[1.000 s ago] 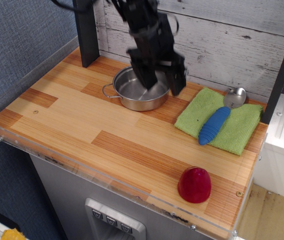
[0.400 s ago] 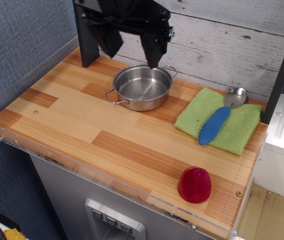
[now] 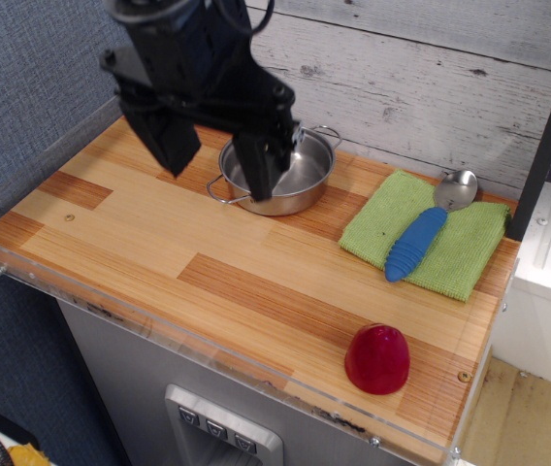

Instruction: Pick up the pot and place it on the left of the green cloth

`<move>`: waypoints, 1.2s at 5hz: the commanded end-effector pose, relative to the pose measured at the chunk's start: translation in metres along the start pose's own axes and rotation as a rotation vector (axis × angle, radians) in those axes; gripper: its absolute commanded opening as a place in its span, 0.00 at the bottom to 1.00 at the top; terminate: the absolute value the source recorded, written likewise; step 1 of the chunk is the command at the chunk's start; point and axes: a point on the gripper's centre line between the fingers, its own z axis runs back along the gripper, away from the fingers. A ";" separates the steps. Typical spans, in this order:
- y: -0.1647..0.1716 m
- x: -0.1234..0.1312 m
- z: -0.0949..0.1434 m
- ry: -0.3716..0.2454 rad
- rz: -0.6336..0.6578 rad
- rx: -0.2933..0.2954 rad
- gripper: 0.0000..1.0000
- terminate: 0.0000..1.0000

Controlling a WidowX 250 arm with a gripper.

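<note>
The shiny steel pot with wire loop handles stands on the wooden table at the back, just left of the light green cloth. My gripper hangs above the table in front of the pot's left side. It is open and empty, its two black fingers spread wide. The right finger hides part of the pot's left half.
A spoon with a blue handle and metal bowl lies on the cloth. A red dome stands near the front right edge. A clear plastic rim runs along the front and left. A wooden wall is behind.
The gripper was down in the pot with its fingers at the rim. It has risen and moved left and towards the front. The pot stays on the table.
</note>
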 end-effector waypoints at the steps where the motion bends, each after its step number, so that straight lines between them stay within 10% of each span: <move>1: 0.009 0.013 -0.029 0.158 -0.045 0.009 1.00 0.00; 5: 0.000 0.027 -0.041 0.173 -0.046 0.019 1.00 0.00; 6: 0.000 0.027 -0.041 0.173 -0.046 0.019 1.00 1.00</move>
